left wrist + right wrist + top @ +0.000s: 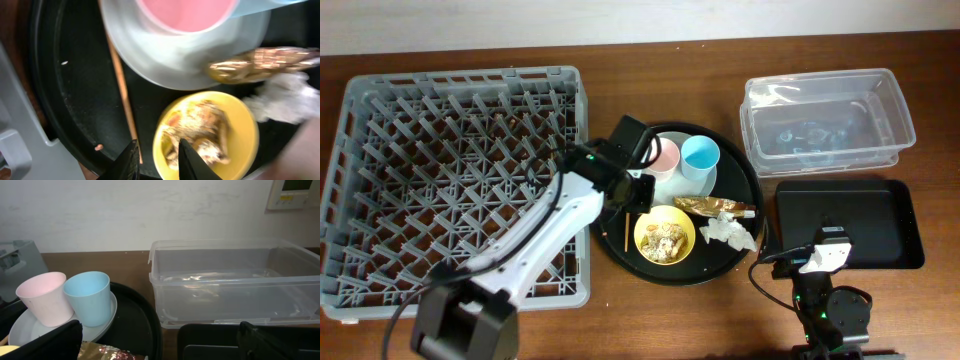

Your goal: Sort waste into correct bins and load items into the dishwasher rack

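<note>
Spillage looms on the desk: the left gripper [157, 162], jaws slightly parted and holding nothing, hovers above the rim of the yellow bowl [240, 125]. The bowl is heaped with food scraps [200, 127] and sits on the round black tray [75, 100]. A pinch on that thin edge could tip the bowl on lifting, scattering crumbs over the tray or into the dishwasher rack [450, 170]. The chopstick lies below one jaw and may be dragged along. The right gripper [162, 342] faces the clear tub [230, 280], jaws wide and empty.
</note>
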Action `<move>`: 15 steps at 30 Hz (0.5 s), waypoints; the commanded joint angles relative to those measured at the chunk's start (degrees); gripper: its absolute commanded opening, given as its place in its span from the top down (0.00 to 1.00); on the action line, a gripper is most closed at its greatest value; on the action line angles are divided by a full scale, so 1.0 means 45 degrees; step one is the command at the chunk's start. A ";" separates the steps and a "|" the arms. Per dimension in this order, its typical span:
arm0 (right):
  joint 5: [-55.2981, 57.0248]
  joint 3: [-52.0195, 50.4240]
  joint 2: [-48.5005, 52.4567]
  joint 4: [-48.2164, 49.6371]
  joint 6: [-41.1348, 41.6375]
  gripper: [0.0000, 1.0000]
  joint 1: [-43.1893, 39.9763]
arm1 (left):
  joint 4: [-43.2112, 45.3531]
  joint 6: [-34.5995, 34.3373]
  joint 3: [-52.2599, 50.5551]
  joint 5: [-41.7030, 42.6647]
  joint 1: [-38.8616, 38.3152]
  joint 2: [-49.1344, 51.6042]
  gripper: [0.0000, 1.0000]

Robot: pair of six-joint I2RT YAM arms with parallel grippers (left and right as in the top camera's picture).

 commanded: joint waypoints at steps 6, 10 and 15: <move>0.0073 -0.0078 -0.0063 -0.0063 -0.0039 0.01 0.0053 | 0.0899 -0.0743 -0.0049 -0.0928 -0.0024 0.2210 0.76; 0.0073 -0.0078 -0.0063 -0.0063 -0.0044 0.01 0.0053 | 0.1443 -0.0738 -0.0049 -0.0937 -0.0024 0.2939 0.76; 0.0073 -0.0078 -0.0063 -0.0063 -0.0039 0.01 0.0053 | 0.1812 -0.0738 -0.0049 -0.1569 -0.0024 0.3245 0.76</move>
